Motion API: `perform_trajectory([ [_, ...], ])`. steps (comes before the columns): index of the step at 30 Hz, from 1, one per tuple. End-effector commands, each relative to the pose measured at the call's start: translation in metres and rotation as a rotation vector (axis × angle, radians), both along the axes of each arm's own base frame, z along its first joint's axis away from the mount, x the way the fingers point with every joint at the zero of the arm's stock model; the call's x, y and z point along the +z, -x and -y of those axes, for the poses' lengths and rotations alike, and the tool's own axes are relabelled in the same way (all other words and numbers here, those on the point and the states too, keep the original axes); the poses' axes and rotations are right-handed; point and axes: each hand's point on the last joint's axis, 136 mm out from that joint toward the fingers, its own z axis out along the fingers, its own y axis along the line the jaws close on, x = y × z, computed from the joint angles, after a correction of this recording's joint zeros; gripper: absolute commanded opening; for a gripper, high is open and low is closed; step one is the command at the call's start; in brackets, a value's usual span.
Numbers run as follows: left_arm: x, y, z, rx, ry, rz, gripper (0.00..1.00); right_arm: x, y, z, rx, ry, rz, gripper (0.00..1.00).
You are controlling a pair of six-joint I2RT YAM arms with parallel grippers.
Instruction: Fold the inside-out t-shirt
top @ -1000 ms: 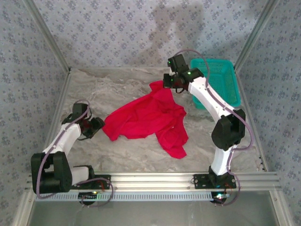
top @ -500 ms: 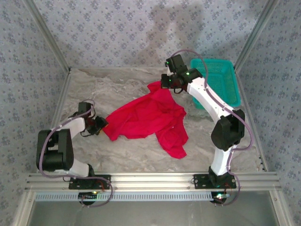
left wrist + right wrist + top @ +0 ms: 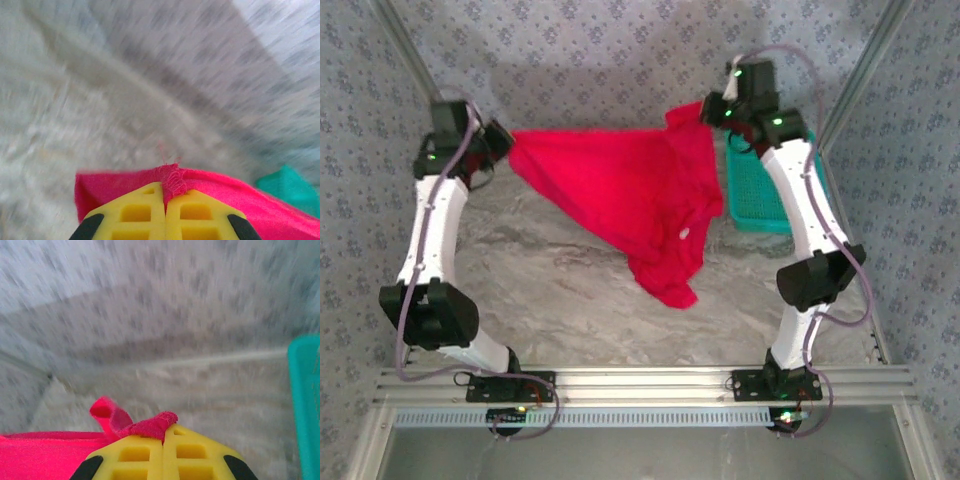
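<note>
Top external view showed the t-shirt (image 3: 620, 190) raised and stretched between the two grippers over the far part of the table (image 3: 550, 300). Its upper edge ran almost straight from the left gripper (image 3: 506, 146) across to the right gripper (image 3: 712, 110). The rest of the red cloth hung from that edge in a rough triangle, its lowest fold coming down toward the middle of the table; whether that fold touched the surface could not be told. A small white tag (image 3: 685, 233) showed on the hanging part, toward the right. The teal basket (image 3: 765, 195) stood just beside the cloth's right edge.

In the left wrist view the yellow fingers (image 3: 135, 212) were pressed together, with a puckered bit of red hem pinched at their tips and cloth spreading to both sides below. The right wrist view showed that gripper's jaws likewise clamped on a bunched red edge. A small loop of cloth stood up just left of the tips, and the rest trailed off to the left.
</note>
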Motion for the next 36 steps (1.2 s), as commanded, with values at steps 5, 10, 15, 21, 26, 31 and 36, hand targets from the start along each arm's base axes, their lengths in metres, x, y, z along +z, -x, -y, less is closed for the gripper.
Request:
perform_trajectory([
  [5,0.127,0.059,-0.032,0.069,0.007,0.239,0.00,0.155,0.074,0.034,-0.018,-0.155,0.342,0.00],
  [10,0.160,0.100,-0.041,0.108,-0.026,0.351,0.00,0.187,0.110,0.044,-0.020,-0.164,0.446,0.00],
  [15,0.127,0.113,-0.035,0.088,-0.010,0.323,0.00,0.142,0.108,0.024,0.069,-0.155,0.336,0.00],
  [21,-0.026,0.113,-0.029,0.060,0.054,0.032,0.00,-0.025,0.101,-0.019,0.226,-0.097,0.016,0.00],
  [26,-0.154,0.127,-0.033,0.130,0.113,-0.196,0.00,-0.153,0.096,-0.041,0.267,-0.056,-0.260,0.00],
  [31,-0.219,0.134,-0.037,0.171,0.120,-0.322,0.00,-0.232,0.071,-0.085,0.332,-0.001,-0.492,0.00],
  [36,-0.228,0.134,-0.035,0.162,0.124,-0.349,0.00,-0.291,0.070,-0.140,0.430,0.079,-0.678,0.09],
])
